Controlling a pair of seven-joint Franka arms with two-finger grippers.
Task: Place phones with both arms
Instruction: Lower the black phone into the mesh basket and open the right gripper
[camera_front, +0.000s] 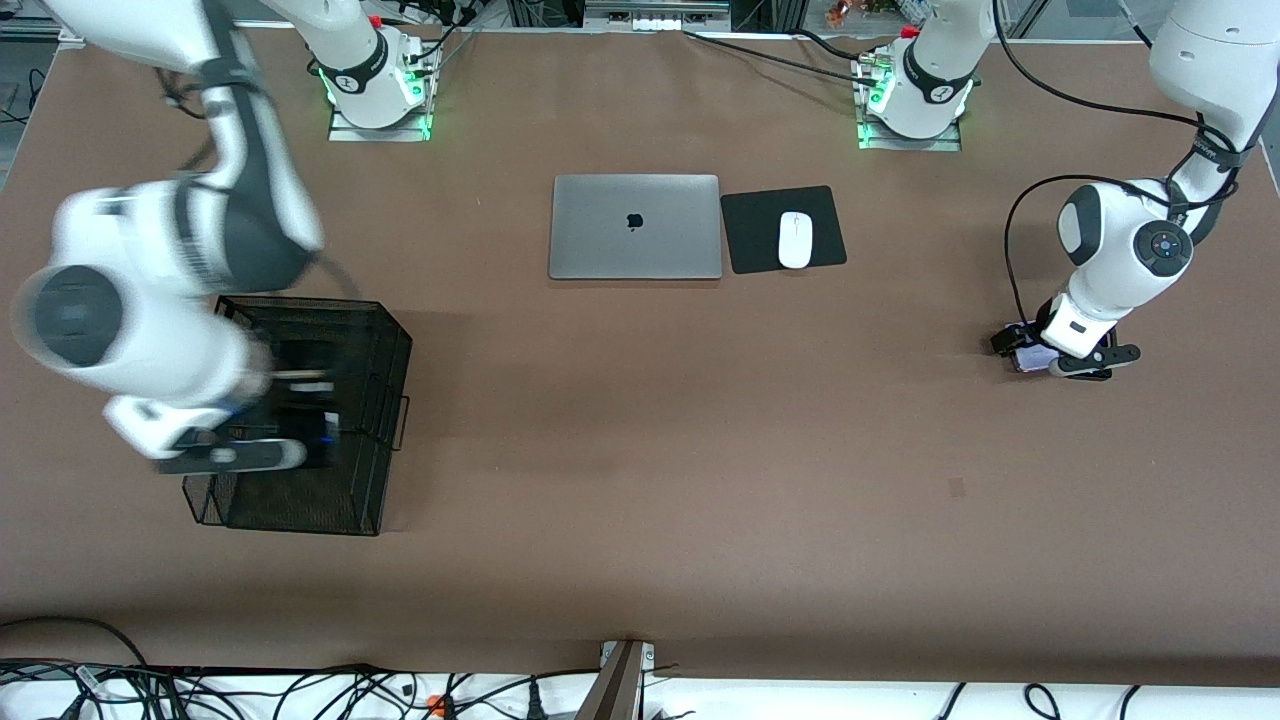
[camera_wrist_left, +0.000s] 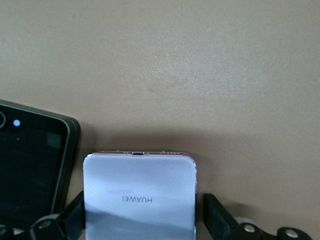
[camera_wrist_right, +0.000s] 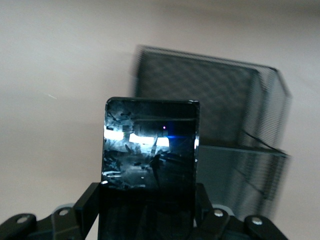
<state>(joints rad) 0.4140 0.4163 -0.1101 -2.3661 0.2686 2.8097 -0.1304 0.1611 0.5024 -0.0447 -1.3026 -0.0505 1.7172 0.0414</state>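
From the front view I see my right gripper (camera_front: 235, 450) over the black mesh basket (camera_front: 375, 350), blurred, and my left gripper (camera_front: 1060, 355) down on the table. My left wrist view adds the pale lavender phone (camera_wrist_left: 140, 195) between wide-open fingers (camera_wrist_left: 215, 215), beside a small black phone (camera_wrist_left: 32, 170). My right wrist view shows jaws clamped on the long black phone (camera_wrist_right: 150, 155).

Centre and lower desk (camera_front: 640, 480) lie open. Obstacles: basket (camera_front: 330, 420) at left, laptop (camera_front: 635, 227) and mouse (camera_front: 795, 240) at upper centre, phones (camera_wrist_left: 140, 195) at right.
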